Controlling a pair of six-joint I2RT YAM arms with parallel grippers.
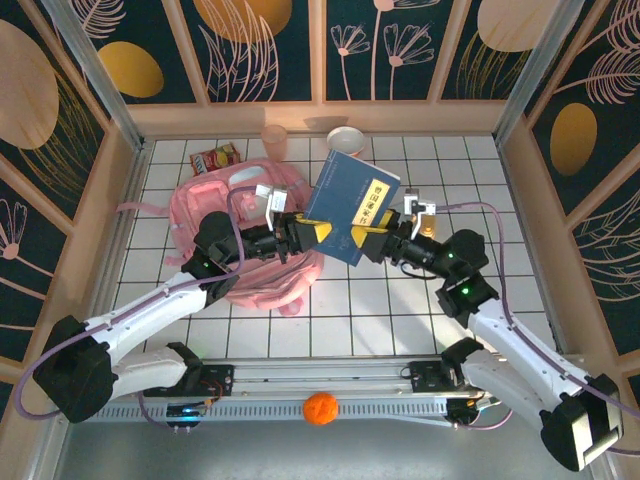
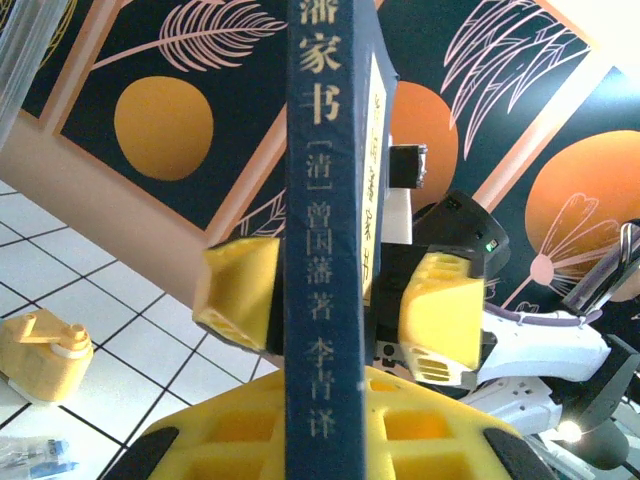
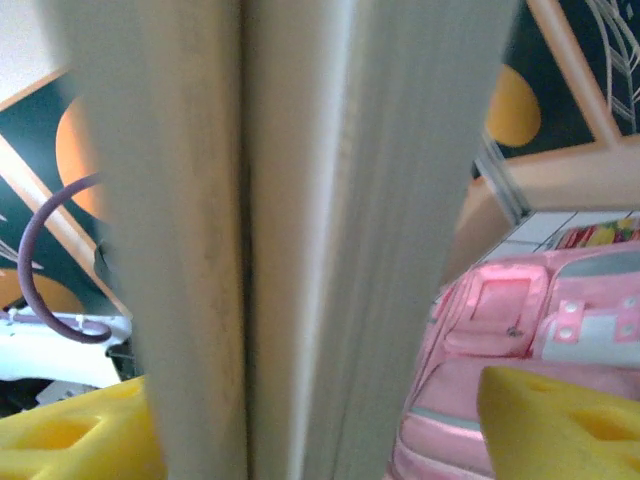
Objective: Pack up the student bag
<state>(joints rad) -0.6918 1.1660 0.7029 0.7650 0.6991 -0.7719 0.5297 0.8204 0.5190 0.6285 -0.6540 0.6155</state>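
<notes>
one book (image 1: 352, 200), edges in left claw (image 1: 316, 232), right claw (image 1: 366, 241)

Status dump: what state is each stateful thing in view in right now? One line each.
dark blue book with gold lettering: held up off the table, tilted.
left gripper: shut on the book.
right gripper: open, fingers straddling the book's opposite edge.
large pink fabric backpack: lying on the table; zip open or shut, cannot tell.
white round bowl: upright.
pale pink cup: upright.
</notes>
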